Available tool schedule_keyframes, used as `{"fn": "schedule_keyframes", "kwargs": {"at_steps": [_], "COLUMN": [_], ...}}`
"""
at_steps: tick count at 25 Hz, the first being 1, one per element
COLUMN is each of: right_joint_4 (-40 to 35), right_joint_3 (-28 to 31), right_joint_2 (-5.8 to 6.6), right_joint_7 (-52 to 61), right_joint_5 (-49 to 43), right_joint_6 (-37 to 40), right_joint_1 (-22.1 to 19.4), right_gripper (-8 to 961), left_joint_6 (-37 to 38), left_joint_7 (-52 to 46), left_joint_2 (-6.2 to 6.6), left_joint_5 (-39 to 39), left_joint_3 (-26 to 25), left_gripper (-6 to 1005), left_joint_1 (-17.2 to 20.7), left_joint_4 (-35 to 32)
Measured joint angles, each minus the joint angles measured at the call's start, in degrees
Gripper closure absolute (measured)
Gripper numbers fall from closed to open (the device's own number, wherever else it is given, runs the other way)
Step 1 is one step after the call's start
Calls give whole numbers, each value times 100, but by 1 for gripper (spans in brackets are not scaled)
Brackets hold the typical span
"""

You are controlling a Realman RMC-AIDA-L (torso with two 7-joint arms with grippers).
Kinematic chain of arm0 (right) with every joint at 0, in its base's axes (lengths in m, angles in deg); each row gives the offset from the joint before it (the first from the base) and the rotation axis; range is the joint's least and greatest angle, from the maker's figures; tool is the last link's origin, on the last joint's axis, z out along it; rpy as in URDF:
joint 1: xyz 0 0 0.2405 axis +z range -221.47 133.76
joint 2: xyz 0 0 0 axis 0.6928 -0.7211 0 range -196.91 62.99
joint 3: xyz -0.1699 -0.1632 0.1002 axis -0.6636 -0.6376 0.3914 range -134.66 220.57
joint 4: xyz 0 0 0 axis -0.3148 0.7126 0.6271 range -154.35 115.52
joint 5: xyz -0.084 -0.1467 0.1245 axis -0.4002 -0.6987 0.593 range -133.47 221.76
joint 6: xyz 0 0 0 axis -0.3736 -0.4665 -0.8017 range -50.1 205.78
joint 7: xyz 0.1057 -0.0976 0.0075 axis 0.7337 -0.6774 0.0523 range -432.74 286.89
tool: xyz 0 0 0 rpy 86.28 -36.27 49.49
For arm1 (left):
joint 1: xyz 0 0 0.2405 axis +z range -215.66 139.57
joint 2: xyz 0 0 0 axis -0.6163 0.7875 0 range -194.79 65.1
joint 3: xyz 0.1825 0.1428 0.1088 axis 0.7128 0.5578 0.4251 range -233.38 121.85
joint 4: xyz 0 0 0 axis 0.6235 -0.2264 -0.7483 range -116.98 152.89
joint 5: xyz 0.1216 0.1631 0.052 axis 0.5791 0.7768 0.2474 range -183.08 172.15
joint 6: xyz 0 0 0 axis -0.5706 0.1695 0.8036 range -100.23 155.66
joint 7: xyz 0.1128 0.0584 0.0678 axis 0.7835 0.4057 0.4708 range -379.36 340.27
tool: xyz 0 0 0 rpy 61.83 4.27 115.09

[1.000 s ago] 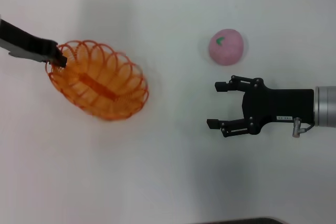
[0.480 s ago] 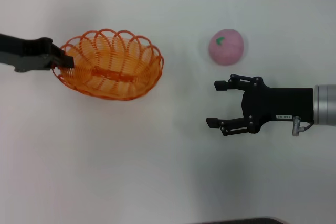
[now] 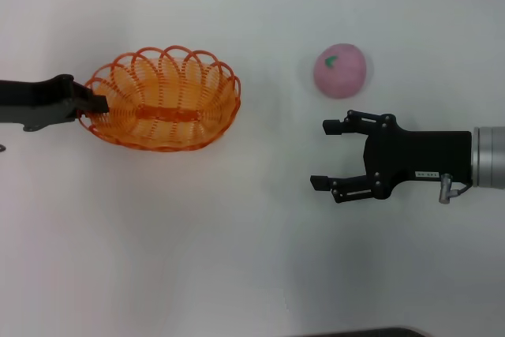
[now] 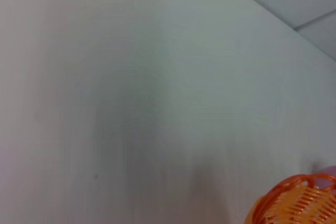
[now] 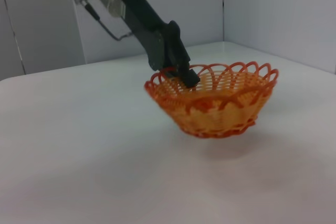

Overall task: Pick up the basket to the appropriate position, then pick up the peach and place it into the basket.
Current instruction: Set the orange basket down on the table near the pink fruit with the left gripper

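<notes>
The orange wire basket (image 3: 164, 100) sits level at the left of the white table. My left gripper (image 3: 93, 105) is shut on its left rim. The right wrist view shows the basket (image 5: 218, 100) with the left gripper (image 5: 186, 77) clamped on its rim; whether its base touches the table I cannot tell. A corner of the basket (image 4: 294, 203) shows in the left wrist view. The pink peach (image 3: 340, 70) with its green leaf mark lies at the upper right. My right gripper (image 3: 327, 155) is open and empty, just in front of the peach, pointing toward the basket.
The white table (image 3: 237, 258) spreads around both things. A dark edge (image 3: 355, 332) shows at the table's front. Grey walls (image 5: 273, 9) stand behind the table in the right wrist view.
The left gripper has levelled the basket from a tilt and carried it a little toward the table's middle. The right gripper and the peach have not moved.
</notes>
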Motion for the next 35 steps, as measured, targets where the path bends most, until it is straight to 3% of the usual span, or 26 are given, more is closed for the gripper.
{"fn": "schedule_keyframes", "kwargs": {"at_steps": [3,16,35], "right_joint_4": [1,0,58], "right_joint_3": [8,-22,-33], "right_joint_2": [0,0,-18], "right_joint_7": [0,0,0], "right_joint_5": [3,9,-9], "right_joint_6": [-2,-7,-60], "right_joint_1": [10,9,16], "right_gripper": [-4,-3,-4], "left_joint_6": [-67,-729,-1408], "left_joint_7": [-2,22,-114], "left_joint_2": [-178,-187,-167], "left_joint_5": [-187,-1284,-1339], "left_joint_3": [152,1109,1615], "left_gripper": [925,926,928], "left_joint_1": [249,793,849], "left_joint_4": [-227,252,226]}}
